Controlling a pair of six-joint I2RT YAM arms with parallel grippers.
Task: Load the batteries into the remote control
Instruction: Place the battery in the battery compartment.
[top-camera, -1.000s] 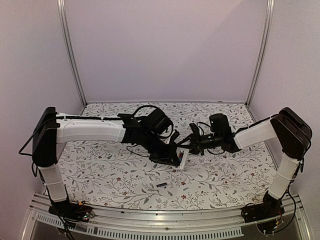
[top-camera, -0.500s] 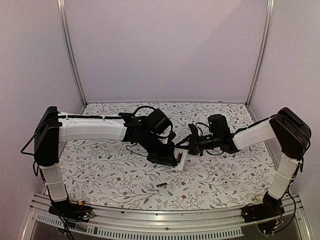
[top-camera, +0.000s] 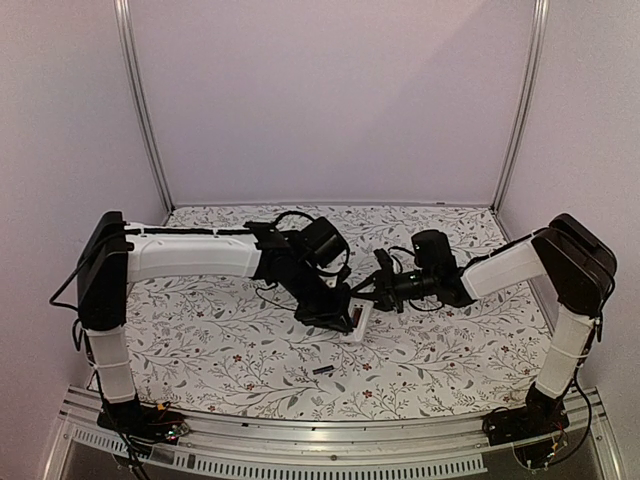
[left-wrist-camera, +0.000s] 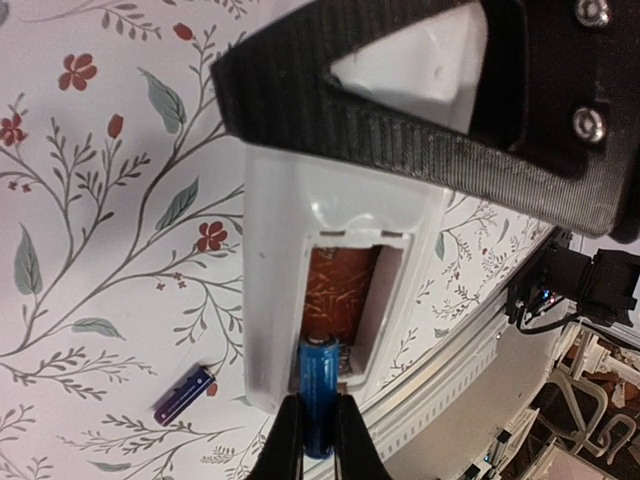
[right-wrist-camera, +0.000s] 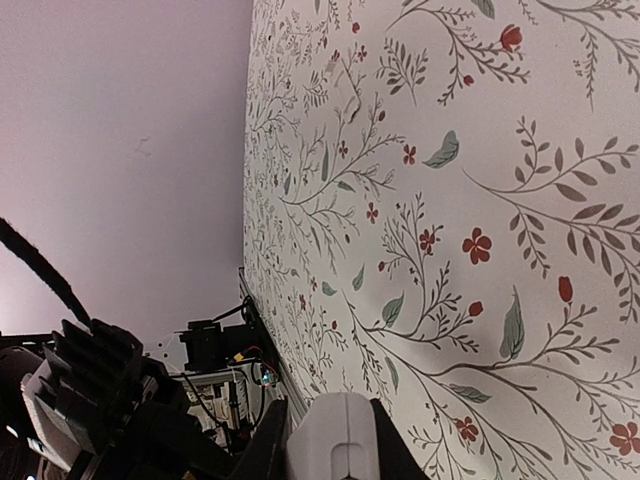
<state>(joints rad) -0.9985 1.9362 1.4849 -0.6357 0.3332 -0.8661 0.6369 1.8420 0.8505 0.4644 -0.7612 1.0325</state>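
You have on your bench (top-camera: 200, 340), left to right:
- Dark battery (top-camera: 322, 369): loose on the floral surface near the front edge, apart from both arms.
- Left end effector (left-wrist-camera: 314, 415): pinched on the blue battery (left-wrist-camera: 318, 380), whose tip is at the end of the open bay (left-wrist-camera: 345, 290).
- Remote (left-wrist-camera: 275, 250): centre, between the arms, bay side facing the left wrist camera.
- Right end effector (right-wrist-camera: 333, 432): clamped on the remote.
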